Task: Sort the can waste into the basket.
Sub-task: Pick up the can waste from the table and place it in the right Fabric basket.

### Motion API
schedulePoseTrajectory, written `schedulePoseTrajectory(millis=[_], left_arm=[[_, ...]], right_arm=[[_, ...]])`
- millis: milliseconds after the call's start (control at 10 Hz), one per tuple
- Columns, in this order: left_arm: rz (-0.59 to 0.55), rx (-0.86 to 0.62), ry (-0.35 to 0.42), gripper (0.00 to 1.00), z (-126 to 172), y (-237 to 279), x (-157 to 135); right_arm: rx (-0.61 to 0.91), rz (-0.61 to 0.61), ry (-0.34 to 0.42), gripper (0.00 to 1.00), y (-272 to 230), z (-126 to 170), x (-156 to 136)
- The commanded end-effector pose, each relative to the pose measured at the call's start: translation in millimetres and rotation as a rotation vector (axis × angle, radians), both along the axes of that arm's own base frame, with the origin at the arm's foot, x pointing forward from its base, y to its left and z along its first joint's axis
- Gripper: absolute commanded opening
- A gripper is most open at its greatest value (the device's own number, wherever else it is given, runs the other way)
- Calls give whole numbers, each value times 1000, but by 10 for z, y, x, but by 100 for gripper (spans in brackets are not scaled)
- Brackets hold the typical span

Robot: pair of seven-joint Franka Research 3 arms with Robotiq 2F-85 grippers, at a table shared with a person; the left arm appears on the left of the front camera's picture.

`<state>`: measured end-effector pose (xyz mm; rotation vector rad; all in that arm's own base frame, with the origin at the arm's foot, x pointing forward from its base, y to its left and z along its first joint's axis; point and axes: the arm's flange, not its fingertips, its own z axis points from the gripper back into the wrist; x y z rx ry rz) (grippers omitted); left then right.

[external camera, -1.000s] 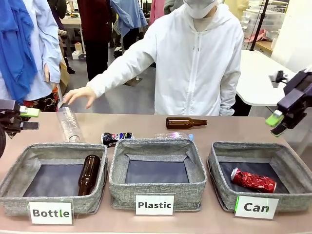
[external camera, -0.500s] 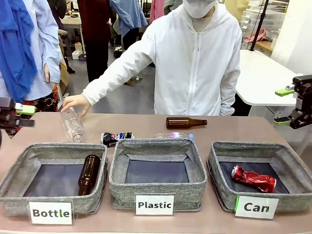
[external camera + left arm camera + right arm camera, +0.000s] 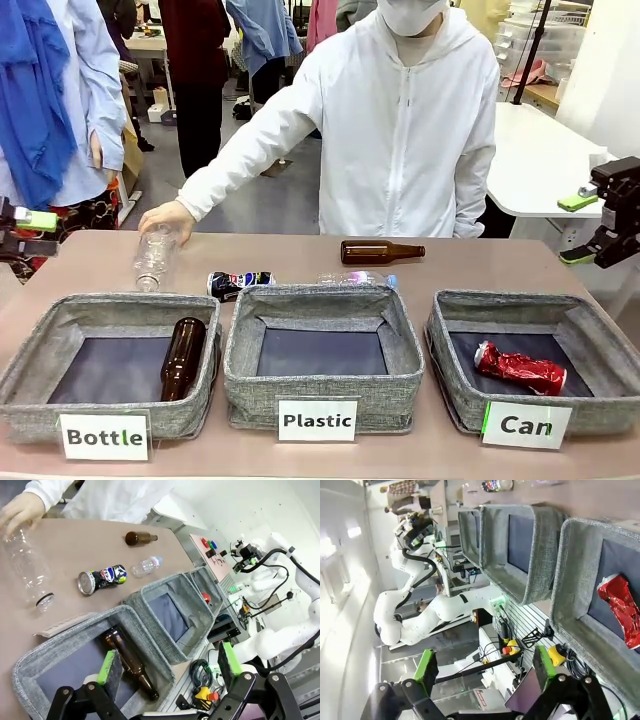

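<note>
Front view is showing you the dark can (image 3: 240, 284) lying crosswise, three o'clock from your nearer, wide-spread left tool (image 3: 33, 233).

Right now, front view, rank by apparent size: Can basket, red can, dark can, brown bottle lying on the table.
1. Can basket.
2. Red can and brown bottle on the table: about alike; the can lies nearer the camera, so unranked.
3. Dark can, smallest.

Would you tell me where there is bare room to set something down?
Free: the Plastic basket floor; the tabletop between brown bottle and Can basket. Crowded: behind the Bottle basket, with clear bottle, dark can, hand.
</note>
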<state>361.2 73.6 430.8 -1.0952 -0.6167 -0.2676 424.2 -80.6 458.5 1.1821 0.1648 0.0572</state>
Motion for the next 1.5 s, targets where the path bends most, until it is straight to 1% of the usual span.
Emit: schedulePoseTrajectory(millis=[0,600,700,800,900,1000,1100,1200,1300,1400], left_arm=[[12,-7,-4,100,3,-18,13],[12,-7,-4,100,3,-18,13],[-2,0,3,100,-11,-9,7],[-85,68,30,100,6,-188,293],[-175,151,70,100,-11,-493,649],[-204,207,105,100,-36,-730,1021],[-219,217,112,100,-52,-806,1379],[-247,213,162,100,-96,-778,1622],[-404,100,159,100,-18,-509,1506],[-487,29,137,100,49,-207,1239]], right_arm=[[-5,4,-24,100,-50,7,-8],[-5,4,-24,100,-50,7,-8],[-5,4,-24,100,-50,7,-8],[-5,4,-24,100,-50,7,-8],[-5,4,-24,100,-50,7,-8],[-5,4,-24,100,-50,7,-8],[-5,4,-24,100,-50,7,-8],[-5,4,-24,100,-50,7,-8],[-5,4,-24,100,-50,7,-8],[-5,4,-24,100,-50,7,-8]])
